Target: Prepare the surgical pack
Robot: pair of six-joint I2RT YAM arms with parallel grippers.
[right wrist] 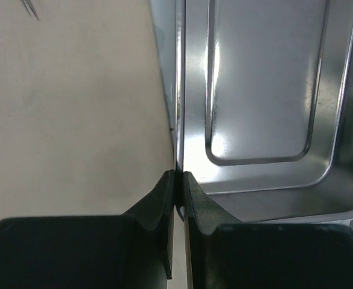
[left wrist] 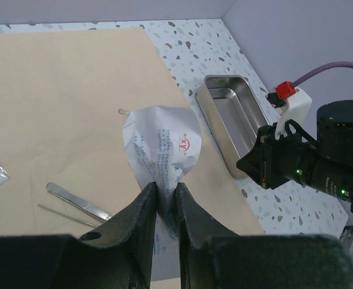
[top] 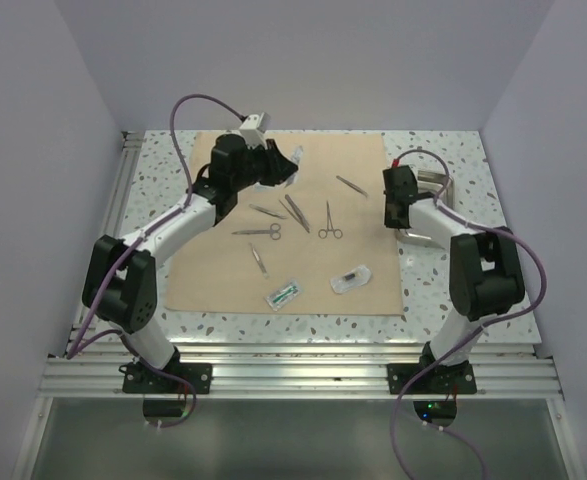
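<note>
Left fingers (left wrist: 147,205): nearly together, pinching the middle of crumpled white printed paper packet (left wrist: 161,144). Rest of packet fanning out past the tips. Seen from above, at 11 o'clock on plain tan cloth sheet (top: 213,275), near its far edge.

Right fingers (right wrist: 164,191): clamped tight on thin side rim of small shiny rectangular steel tray (right wrist: 266,90), one finger inside the wall, the other outside on the cloth side. Tray open side up, at 2 to 3 o'clock of the cloth, just beside its right edge, on white grey-speckled surface (top: 453,290).

Laid out loose around cloth centre, none touching either pair of fingers:
- small metal ring-handled scissors (top: 263,232), 9 o'clock, just beside centre
- ring-handled metal forceps (top: 329,222), 3 o'clock
- long slim metal instrument (top: 295,212), 12 o'clock; kind not clear
- thin metal tweezers (top: 258,258), 7 o'clock
- second thin tweezers (top: 351,185), 2 o'clock, toward the tray
- clear flat packet with green print (top: 285,293), 6 o'clock, near the near edge
- clear flat packet with dark contents (top: 351,279), 4 to 5 o'clock, well apart from the green one
</note>
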